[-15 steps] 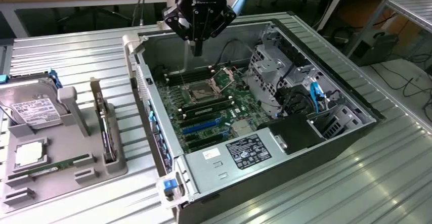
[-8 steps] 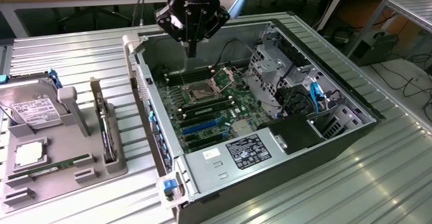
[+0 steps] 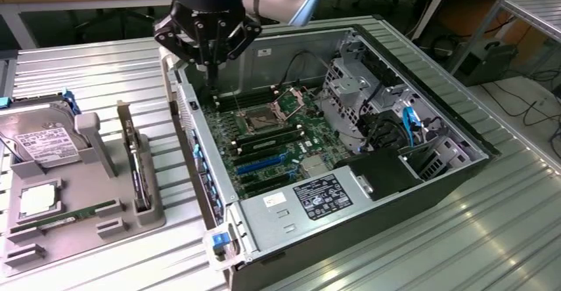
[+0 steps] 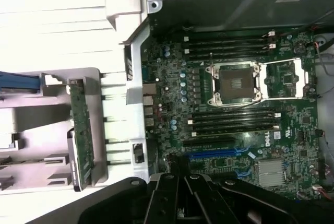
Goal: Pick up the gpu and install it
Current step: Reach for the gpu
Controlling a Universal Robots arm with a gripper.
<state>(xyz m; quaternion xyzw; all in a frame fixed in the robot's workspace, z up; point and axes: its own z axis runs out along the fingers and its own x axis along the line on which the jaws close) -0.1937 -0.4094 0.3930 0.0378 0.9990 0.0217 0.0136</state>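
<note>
Graphics card (image 3: 136,166) stands on edge in a tray (image 3: 154,216), easy to grasp; claw (image 3: 211,66) hovers clenched, empty, above the computer case (image 3: 438,173).

I see the gpu (image 3: 136,166) standing on its thin edge in a slot of the gray holder (image 3: 157,220). In the exterior view it sits at about 9 o'clock from the open computer case (image 3: 290,219). It is a flat, dark card. Its silver bracket (image 3: 123,117) is at the far end, toward 12 o'clock. In the wrist view the card looks green and is near the case wall, not touching it.
</note>
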